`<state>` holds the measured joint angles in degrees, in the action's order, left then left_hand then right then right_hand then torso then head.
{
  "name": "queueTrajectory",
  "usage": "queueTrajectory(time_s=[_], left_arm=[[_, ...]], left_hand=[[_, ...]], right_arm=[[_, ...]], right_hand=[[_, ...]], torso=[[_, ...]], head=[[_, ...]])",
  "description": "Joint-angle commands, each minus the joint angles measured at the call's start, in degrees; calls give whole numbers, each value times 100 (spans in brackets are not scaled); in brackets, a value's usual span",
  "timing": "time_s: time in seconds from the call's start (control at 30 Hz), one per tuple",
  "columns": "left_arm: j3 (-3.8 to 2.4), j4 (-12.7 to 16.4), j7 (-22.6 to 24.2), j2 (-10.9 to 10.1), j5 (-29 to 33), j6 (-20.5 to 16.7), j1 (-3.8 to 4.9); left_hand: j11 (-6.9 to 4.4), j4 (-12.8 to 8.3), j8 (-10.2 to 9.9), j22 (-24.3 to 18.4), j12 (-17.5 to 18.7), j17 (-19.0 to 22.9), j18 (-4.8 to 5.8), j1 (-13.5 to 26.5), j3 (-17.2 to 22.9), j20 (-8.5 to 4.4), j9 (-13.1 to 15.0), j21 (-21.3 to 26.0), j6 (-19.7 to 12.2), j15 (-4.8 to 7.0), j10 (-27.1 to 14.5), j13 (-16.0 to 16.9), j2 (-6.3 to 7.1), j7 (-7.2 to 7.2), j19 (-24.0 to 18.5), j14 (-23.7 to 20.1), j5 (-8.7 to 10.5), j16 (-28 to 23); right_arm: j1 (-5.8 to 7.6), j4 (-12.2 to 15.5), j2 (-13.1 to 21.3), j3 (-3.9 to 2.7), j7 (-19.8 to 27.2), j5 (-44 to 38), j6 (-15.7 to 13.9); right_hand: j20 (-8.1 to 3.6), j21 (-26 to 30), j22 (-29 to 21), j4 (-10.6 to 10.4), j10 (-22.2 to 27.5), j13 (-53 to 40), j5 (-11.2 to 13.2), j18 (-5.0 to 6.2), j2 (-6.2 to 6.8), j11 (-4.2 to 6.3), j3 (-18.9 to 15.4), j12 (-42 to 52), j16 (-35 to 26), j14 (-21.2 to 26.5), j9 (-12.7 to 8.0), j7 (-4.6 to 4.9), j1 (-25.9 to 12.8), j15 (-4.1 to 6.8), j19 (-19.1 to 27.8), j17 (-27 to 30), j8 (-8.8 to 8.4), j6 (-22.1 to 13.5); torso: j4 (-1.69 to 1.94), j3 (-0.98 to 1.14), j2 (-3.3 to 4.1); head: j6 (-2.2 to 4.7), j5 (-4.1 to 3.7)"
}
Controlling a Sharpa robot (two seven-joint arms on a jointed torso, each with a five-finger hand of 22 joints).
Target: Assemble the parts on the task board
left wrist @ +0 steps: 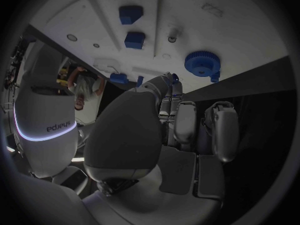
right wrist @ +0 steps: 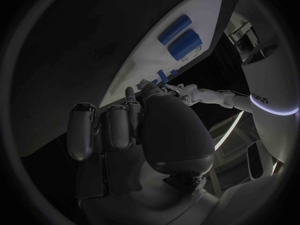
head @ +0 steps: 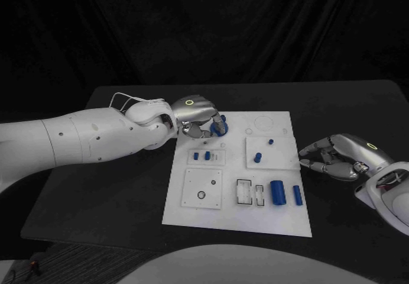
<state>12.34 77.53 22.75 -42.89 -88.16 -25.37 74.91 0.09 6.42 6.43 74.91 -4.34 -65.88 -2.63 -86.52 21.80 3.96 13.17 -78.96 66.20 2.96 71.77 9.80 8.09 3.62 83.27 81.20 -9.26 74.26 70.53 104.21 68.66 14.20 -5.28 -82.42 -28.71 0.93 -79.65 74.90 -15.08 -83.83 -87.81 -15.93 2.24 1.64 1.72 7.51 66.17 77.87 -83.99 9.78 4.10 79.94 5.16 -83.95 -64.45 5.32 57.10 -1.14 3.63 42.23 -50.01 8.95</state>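
I am reaching my left hand (head: pixel 198 116) over the far left corner of the board (head: pixel 239 219), fingers pointing down at the blue gear (head: pixel 221 126) that is sitting in that corner. From my head the fingers look to be touching the gear's left side, but my left wrist is showing the gear (left wrist: pixel 202 62) a little clear of my fingertips (left wrist: pixel 167 80), so I cannot tell whether I am gripping it. The fingers are lying close together, only slightly parted.

My right hand (head: pixel 339 156) is held above the table (head: pixel 111 195) just off the board's right edge, fingers curled in toward the board and holding nothing.

On the board, two small blue pegs (head: pixel 201 156) are standing in a raised plate near its left edge, one peg (head: pixel 257 157) is standing in the plate toward the right edge with a smaller one (head: pixel 270 141) behind it, and a thick blue cylinder (head: pixel 278 192) and a thinner one (head: pixel 297 194) are lying side by side near the near right corner.
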Motion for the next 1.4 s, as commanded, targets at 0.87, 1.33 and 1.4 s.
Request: queueTrajectory(time_s=[0.87,1.33,1.4], left_arm=[[1,-276,743,-368,5333,1914,-357],[2,-386,1163,-396,5371,1729,-595],[2,-408,1170,-392,5376,1700,-622]], left_hand=[[126,60,-162,1180,67,104,14,-51,-177,-28,-62,-19,-207,-18,-209,-198,-108,94,-29,-84,-192,-46],[140,25,-181,1166,62,143,3,-156,-205,-20,-68,20,-229,-27,-235,-253,-90,104,-69,-129,-298,-48],[144,21,-182,1166,59,141,3,-174,-207,-18,-68,20,-228,-29,-232,-260,-90,109,-71,-132,-322,-42]], right_arm=[[-66,-14,44,-1,14,-3,13],[-106,46,119,-2,80,-3,-108],[-114,51,127,-2,84,-3,-109]], right_hand=[[6,15,1197,14,31,2263,32,13,-5,29,-7,-124,-15,-208,11,-8,94,32,-198,9,31,59],[6,17,1196,17,41,2287,33,14,-6,30,-6,-150,-13,-209,11,-9,102,33,-198,5,30,58],[6,17,1196,17,41,2287,33,14,-6,30,-6,-150,-13,-209,11,-9,102,33,-198,5,30,58]], torso=[[-9,-11,-2],[1,-6,1],[2,-7,1]], head=[[1,82],[1,124],[1,125]])
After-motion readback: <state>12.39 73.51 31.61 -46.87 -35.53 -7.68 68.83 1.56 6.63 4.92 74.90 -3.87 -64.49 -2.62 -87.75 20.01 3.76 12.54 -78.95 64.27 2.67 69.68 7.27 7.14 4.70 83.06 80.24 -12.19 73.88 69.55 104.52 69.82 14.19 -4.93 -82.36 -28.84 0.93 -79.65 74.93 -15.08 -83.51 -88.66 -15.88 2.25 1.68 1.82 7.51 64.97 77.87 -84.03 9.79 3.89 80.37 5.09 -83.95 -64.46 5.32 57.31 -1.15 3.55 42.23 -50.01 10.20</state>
